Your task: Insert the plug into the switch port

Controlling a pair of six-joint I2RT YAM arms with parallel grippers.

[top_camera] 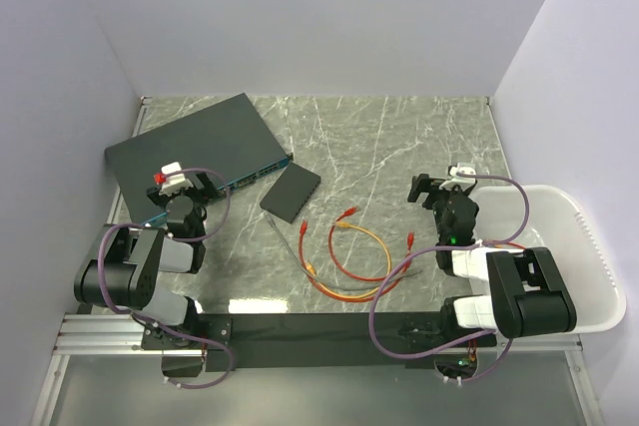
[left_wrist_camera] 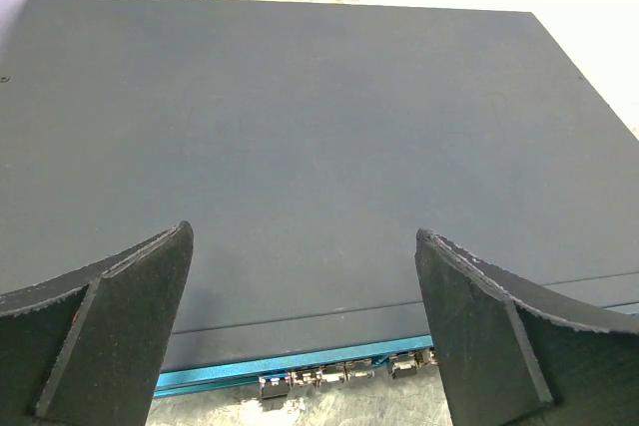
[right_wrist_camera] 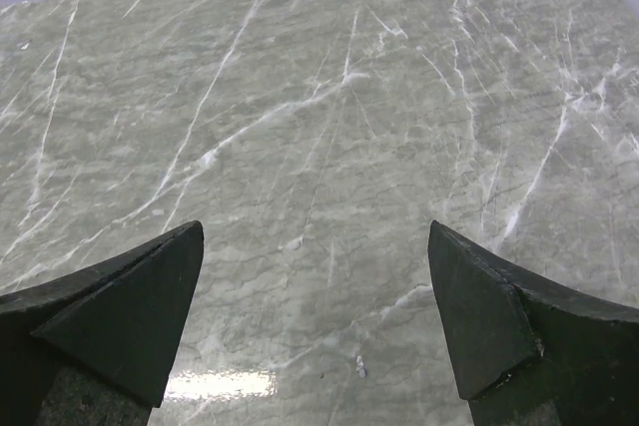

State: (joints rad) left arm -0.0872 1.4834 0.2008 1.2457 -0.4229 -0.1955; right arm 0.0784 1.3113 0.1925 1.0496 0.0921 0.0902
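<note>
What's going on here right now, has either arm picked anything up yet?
Nothing is held yet: both grippers are open and empty. The left gripper hangs over the large dark slab with a blue front strip, and the right gripper hovers over the bare grey marble tabletop. Between the arms lies the small flat matte-black box, with the looped red and orange cables loose on the table in front of it, their plugs untouched.

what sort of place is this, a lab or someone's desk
Most likely a robotics lab test cell: plain white walls box in a marble-patterned table, two robot arms are bolted at its near edge, and a small black box, a larger dark slab and loose cables lie on it.
</note>
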